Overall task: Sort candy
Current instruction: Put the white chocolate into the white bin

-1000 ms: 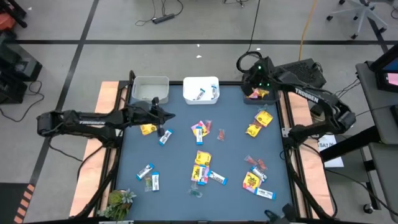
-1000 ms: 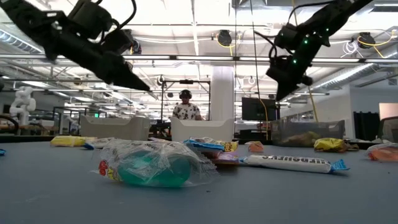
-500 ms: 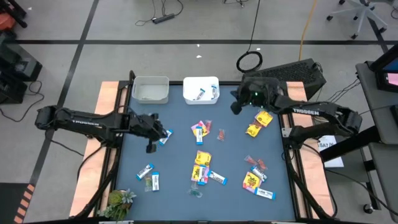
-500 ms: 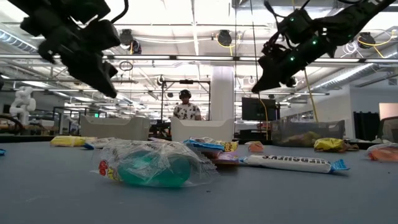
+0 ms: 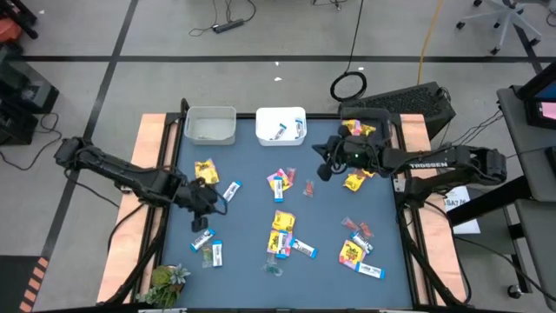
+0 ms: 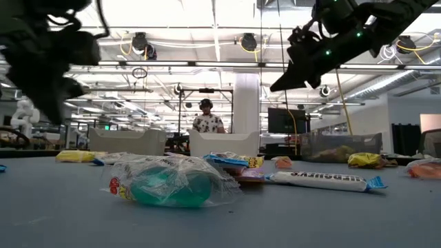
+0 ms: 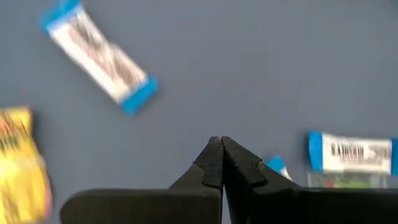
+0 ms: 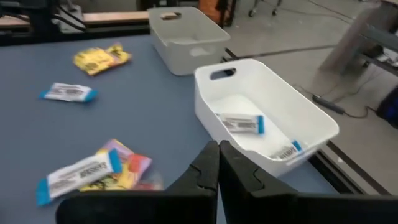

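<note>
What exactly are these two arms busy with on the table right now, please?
They are sorting candy into bins. The white bin holds two blue-and-white bars; the grey bin looks empty. The left gripper, shut and empty, hovers near a blue-and-white bar. The right gripper, also shut and empty, hangs near the white bin. Most sweets lie loose on the table.

Matt blue table surface [image 5: 252, 217] showing under glossy crinkled candy wrappers [image 5: 283, 221], smooth white plastic bin [image 8: 267, 124] lying ahead of the right gripper's [image 8: 217, 152] closed matt black jaws, bare wood strips [image 5: 152, 139] edging the table
</note>
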`<state>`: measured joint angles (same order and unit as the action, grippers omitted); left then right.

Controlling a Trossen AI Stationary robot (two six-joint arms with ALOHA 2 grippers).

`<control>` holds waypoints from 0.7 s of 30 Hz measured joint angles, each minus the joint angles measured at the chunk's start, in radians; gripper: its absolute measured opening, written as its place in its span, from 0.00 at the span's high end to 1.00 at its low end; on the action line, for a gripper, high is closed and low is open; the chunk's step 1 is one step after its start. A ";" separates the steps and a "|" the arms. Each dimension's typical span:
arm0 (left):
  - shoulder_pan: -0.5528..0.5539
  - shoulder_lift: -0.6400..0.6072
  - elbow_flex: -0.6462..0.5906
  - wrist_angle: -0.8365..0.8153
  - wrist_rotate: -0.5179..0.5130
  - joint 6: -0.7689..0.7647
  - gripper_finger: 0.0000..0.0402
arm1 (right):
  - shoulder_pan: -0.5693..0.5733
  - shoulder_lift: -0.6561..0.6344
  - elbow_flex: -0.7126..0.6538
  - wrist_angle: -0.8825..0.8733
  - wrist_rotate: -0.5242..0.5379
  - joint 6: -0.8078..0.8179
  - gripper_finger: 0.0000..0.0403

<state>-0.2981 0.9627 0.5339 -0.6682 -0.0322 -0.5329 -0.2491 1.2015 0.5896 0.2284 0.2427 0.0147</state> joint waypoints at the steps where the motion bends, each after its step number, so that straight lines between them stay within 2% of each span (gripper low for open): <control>1: -0.018 0.000 0.000 -0.014 0.000 -0.036 0.98 | 0.007 0.000 0.000 0.006 0.001 0.000 1.00; 6: -0.096 0.000 0.000 -0.030 -0.003 -0.165 0.89 | 0.041 0.000 0.000 0.035 0.065 0.000 1.00; 11: -0.149 0.001 0.000 -0.031 -0.002 -0.232 0.78 | 0.071 0.000 0.000 0.036 0.074 0.026 1.00; 21: -0.195 0.139 0.000 -0.021 0.050 -0.247 0.64 | 0.108 0.001 0.000 0.037 0.074 0.034 1.00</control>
<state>-0.4934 1.1017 0.5339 -0.6896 0.0173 -0.7799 -0.1411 1.2022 0.5896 0.2653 0.3170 0.0483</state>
